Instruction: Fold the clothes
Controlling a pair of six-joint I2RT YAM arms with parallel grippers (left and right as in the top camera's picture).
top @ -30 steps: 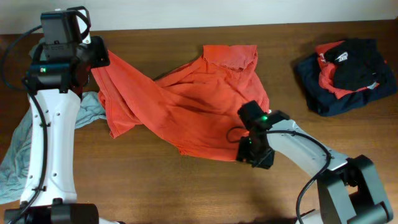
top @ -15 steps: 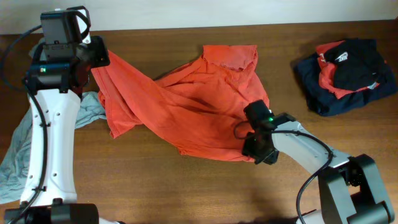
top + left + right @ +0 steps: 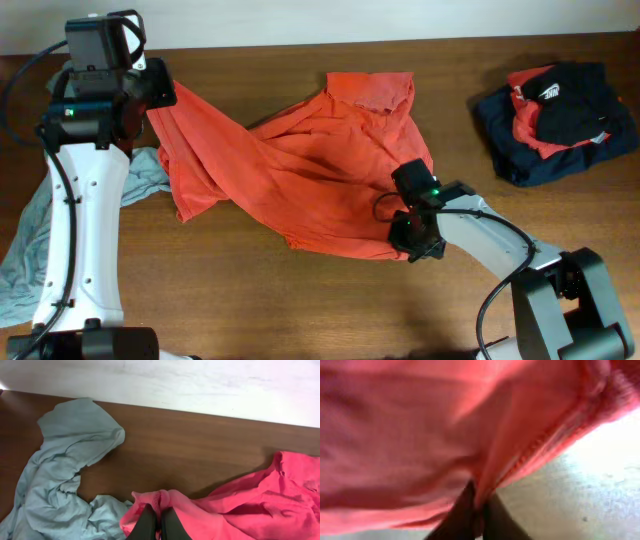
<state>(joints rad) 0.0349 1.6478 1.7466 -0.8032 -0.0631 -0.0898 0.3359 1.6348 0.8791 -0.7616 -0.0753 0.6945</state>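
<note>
The orange shirt point(image 3: 300, 170) is clamped at one corner by the left claw point(image 3: 159, 512) and at its hem by the right claw point(image 3: 479, 502), stretched between them over the table point(image 3: 250, 300). The right claw has closed on the hem within the last second; spreading is judged not yet underway, with no fold made yet.

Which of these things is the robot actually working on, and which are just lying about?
In use: orange shirt, left gripper and right gripper pinching it.
Lying about: pale blue garment, dark pile of clothes.
</note>
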